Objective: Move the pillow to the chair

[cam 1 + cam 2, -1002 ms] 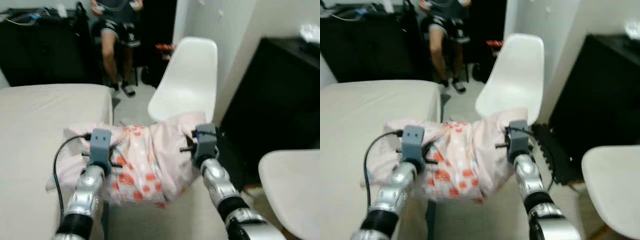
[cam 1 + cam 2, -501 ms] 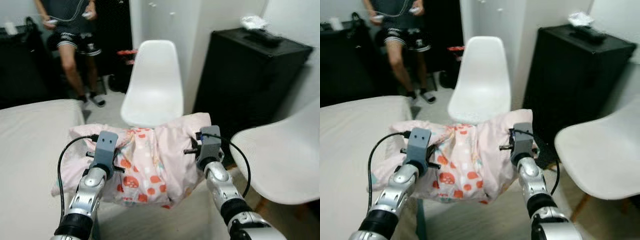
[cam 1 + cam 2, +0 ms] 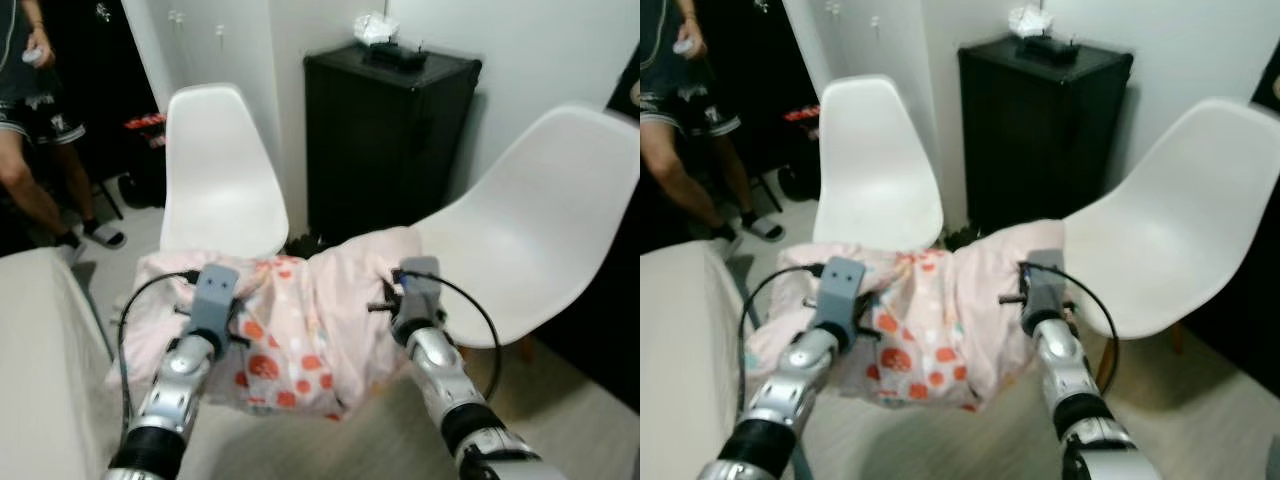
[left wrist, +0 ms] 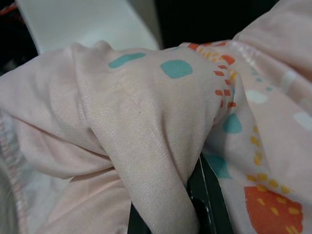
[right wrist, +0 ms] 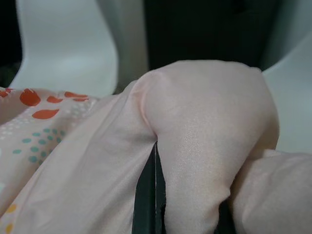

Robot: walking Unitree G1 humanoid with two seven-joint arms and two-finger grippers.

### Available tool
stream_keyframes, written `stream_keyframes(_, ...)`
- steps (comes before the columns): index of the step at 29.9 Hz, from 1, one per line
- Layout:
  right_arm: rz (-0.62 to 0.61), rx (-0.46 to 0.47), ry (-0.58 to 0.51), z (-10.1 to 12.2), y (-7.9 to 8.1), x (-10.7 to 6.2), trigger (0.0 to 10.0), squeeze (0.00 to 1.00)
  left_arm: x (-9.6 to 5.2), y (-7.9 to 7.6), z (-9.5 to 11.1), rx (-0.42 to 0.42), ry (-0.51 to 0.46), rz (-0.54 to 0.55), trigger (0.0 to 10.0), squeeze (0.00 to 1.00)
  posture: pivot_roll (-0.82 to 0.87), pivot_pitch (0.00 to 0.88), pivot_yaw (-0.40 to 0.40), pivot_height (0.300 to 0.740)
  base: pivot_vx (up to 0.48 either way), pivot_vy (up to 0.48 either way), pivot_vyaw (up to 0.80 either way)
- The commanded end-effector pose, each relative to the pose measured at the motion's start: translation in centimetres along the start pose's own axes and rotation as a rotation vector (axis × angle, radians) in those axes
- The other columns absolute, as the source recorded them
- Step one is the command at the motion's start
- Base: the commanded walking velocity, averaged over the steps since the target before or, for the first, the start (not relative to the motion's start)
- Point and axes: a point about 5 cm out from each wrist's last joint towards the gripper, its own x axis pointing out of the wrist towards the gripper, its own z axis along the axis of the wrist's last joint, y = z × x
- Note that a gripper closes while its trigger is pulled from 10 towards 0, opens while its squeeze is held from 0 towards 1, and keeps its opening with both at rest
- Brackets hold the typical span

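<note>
I'm carrying the pillow (image 3: pixel 300 320) mid-frame, left gripper (image 3: pixel 212 305) and right gripper (image 3: pixel 413 292) each pinching an end; it's sagging, soft, light; chair (image 3: pixel 520 230) waiting at right.

From my feed, the pillow (image 3: pixel 300 320) hangs between two white chairs: the right chair (image 3: pixel 530 230) has a bare, open seat just beside it, and the left chair (image 3: pixel 220 185) is bare too. A black cabinet (image 3: pixel 385 140) blocks the middle, with the bed (image 3: pixel 35 350) left (a person (image 3: pixel 35 130) stands behind it).
</note>
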Motion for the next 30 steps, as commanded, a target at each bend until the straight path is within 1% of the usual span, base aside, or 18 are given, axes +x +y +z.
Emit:
stream_keyframes(1,0.049,0.008,-0.038,0.67,1.44,0.3,10.0,0.0,0.07,-0.22,0.77,0.002,-0.038,-0.013,10.0,0.0,0.04,0.0,0.045,0.734,0.0,0.0,-0.8)
stream_keyframes(6,0.052,0.004,-0.037,0.7,1.4,0.33,10.0,0.0,0.07,-0.23,0.65,-0.028,-0.033,0.006,10.0,0.0,0.03,0.0,0.041,0.734,0.0,0.0,-0.8)
stream_keyframes(8,0.054,0.002,-0.035,0.75,1.41,0.38,10.0,0.0,0.06,-0.07,0.75,-0.062,-0.045,0.027,10.0,0.0,0.03,0.0,0.035,0.734,0.0,0.0,-0.8)
stream_keyframes(9,0.054,0.002,-0.035,0.75,1.41,0.38,10.0,0.0,0.06,-0.07,0.75,-0.062,-0.045,0.027,10.0,0.0,0.03,0.0,0.035,0.734,0.0,0.0,-0.8)
stream_keyframes(10,0.056,0.0,-0.034,0.8,1.42,0.41,10.0,0.0,0.07,0.11,0.83,-0.083,-0.05,0.042,10.0,0.0,0.03,0.0,0.034,0.734,0.0,0.0,-0.8)
stream_keyframes(13,0.059,-0.003,-0.034,0.88,1.43,0.48,10.0,0.0,0.12,0.29,0.93,-0.105,-0.054,0.054,10.0,0.0,0.03,0.0,0.032,0.734,0.0,0.0,-0.8)
stream_keyframes(20,0.057,0.001,-0.033,0.93,1.25,0.51,10.0,0.0,0.18,0.37,1.15,-0.121,-0.072,0.072,10.0,0.0,0.03,0.0,0.032,0.734,0.0,0.0,-0.8)
stream_keyframes(30,0.069,-0.009,-0.03,1.17,1.11,0.71,10.0,0.0,0.35,0.4,1.09,-0.15,-0.072,0.089,10.0,0.0,0.02,0.0,0.022,0.734,0.0,0.0,-0.8)
